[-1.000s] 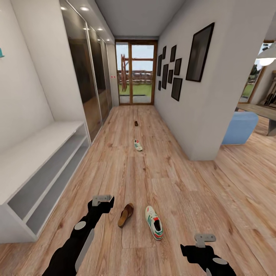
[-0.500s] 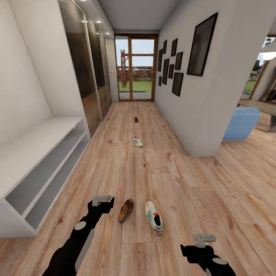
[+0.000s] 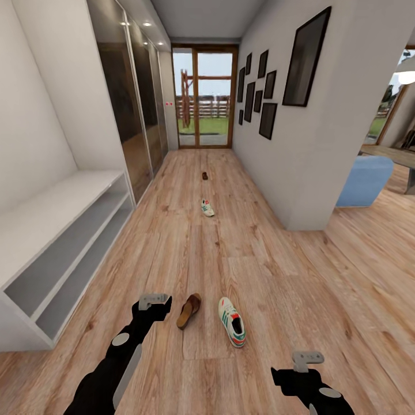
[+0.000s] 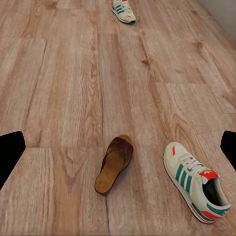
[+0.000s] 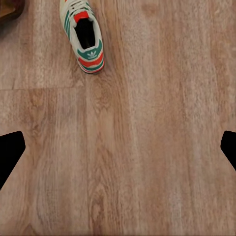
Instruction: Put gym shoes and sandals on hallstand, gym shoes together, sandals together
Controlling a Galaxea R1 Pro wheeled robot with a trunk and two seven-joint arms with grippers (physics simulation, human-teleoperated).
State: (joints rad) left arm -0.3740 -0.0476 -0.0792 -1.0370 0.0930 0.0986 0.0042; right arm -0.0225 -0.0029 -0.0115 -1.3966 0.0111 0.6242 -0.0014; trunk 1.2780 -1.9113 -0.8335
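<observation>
On the corridor floor [image 3: 259, 271] lie a brown sandal [image 3: 188, 310] and, just to its right, a white gym shoe [image 3: 231, 321] with green stripes. Farther down the corridor lies the second gym shoe [image 3: 207, 208], and beyond it the second sandal [image 3: 204, 176], small and dark. The white hallstand [image 3: 57, 230] stands along the left wall, its top and both shelves bare. My left gripper [image 3: 154, 301] hangs open just left of the near sandal [image 4: 114, 164], its fingers [image 4: 10, 155] wide apart. My right gripper [image 3: 307, 359] is open over bare floor, behind and right of the near gym shoe [image 5: 83, 34].
Mirrored wardrobe doors [image 3: 129, 109] run along the left wall past the hallstand. On the right, a wall with dark framed pictures [image 3: 302, 60] ends at a corner [image 3: 302, 222], with a blue armchair [image 3: 364, 180] beyond. A glazed door [image 3: 204, 98] closes the far end.
The whole view has shifted a little, so the camera has moved. Both arms hold the same pose and the shoes lie where they were.
</observation>
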